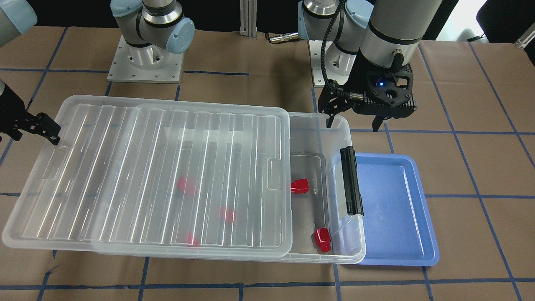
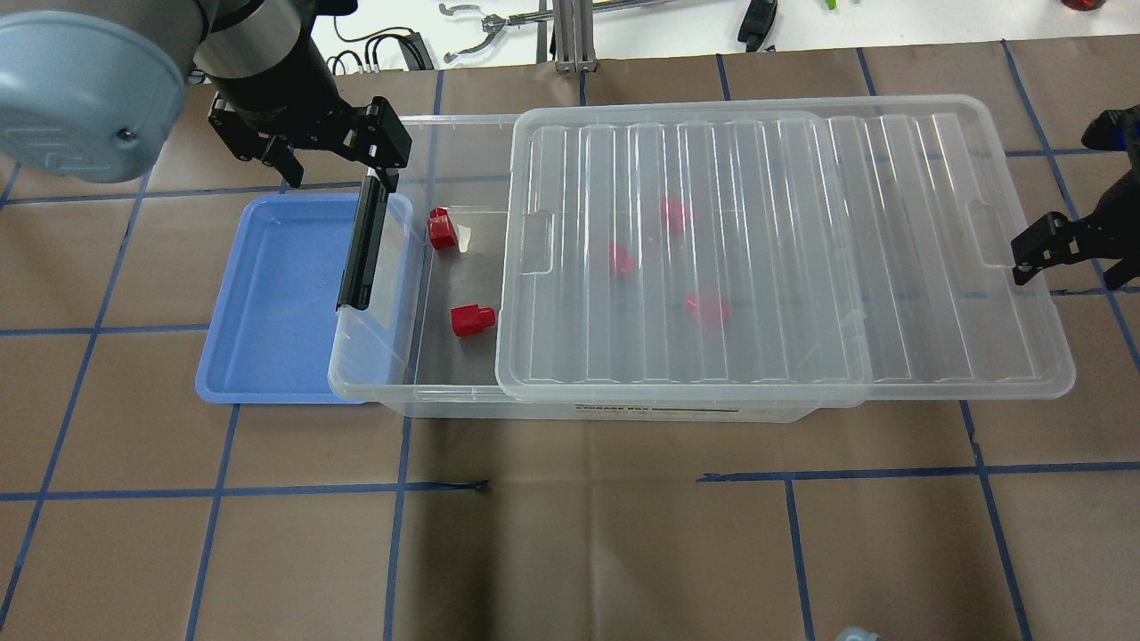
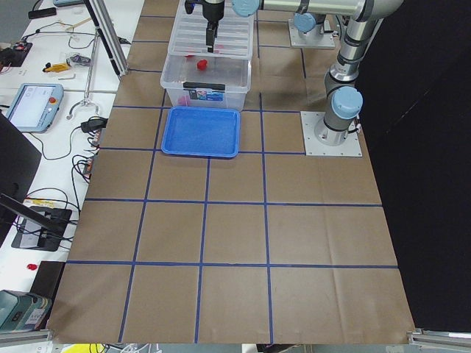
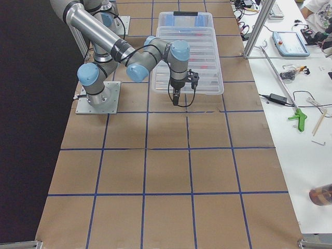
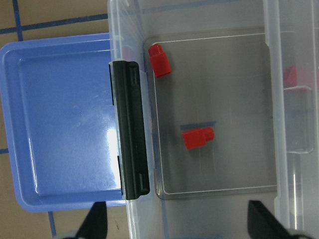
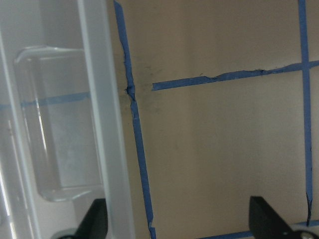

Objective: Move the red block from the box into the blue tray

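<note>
On the brown, blue-taped table [image 2: 570, 552], left tool [image 1: 354, 125] and right tool [image 6: 177, 219] both spread wide, empty.

Red, blue and clear plastic on taped brown paper.

Two red blocks [image 1: 299, 186] show bright red in the colourless clear box [image 1: 343, 140]; three more read as blurred pink-red through the translucent ribbed lid [image 1: 125, 167], its ridges streaked with white glare. The clip handle [image 1: 351, 186] is black. The tray [image 1: 393, 209] is plain mid-blue with a pale sheen. The table [image 1: 250, 88] is tan-brown, crossed by a dark blue tape grid [image 1: 459, 132]. The left gripper [image 1: 354, 125] is black with a small blue light [image 1: 380, 83]; its arm [image 1: 401, 21] is grey, the joint cap [image 2: 80, 98] pale blue.
</note>
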Robot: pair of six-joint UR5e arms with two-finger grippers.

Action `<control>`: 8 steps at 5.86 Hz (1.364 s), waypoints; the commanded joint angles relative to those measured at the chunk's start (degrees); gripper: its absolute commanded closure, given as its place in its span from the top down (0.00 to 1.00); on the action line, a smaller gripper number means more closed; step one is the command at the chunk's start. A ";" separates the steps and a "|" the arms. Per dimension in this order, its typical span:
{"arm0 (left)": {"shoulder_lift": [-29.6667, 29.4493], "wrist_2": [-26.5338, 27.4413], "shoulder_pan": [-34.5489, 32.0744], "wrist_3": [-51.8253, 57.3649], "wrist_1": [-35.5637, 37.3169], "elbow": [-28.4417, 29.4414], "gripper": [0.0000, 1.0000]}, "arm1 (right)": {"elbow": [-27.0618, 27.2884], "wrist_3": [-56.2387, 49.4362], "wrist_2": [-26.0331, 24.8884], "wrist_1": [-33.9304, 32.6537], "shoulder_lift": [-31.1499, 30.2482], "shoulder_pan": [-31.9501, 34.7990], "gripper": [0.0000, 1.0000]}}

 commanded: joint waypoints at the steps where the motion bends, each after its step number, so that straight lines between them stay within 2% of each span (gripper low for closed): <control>1: -0.33 0.25 0.06 7.01 0.06 -0.51 0.99 | -0.23 -1.11 -0.77 -0.41 -0.03 -1.30 1.00; 3: -1.29 0.25 -0.02 14.41 0.06 -0.51 0.98 | -1.27 -0.24 -1.04 0.02 -1.07 -1.13 1.00; 4: -1.38 -0.01 0.06 17.58 0.06 -0.51 0.98 | -4.85 1.95 -0.87 1.42 -1.95 -0.69 1.00; 5: -1.38 0.08 0.06 20.05 -0.11 -0.51 0.98 | -9.41 4.58 -0.43 7.35 -2.40 1.31 1.00; 6: -1.65 0.16 0.06 27.12 -0.11 -0.60 0.98 | -14.76 9.22 -0.34 13.85 -2.49 5.60 1.00; 7: -2.69 -0.10 -0.02 36.41 1.02 -1.82 0.98 | -20.12 15.44 -0.25 20.61 -2.40 11.47 1.00; 8: -1.05 -0.10 -1.33 40.42 1.11 -3.74 0.98 | -25.31 22.81 0.10 26.25 -2.23 17.45 1.00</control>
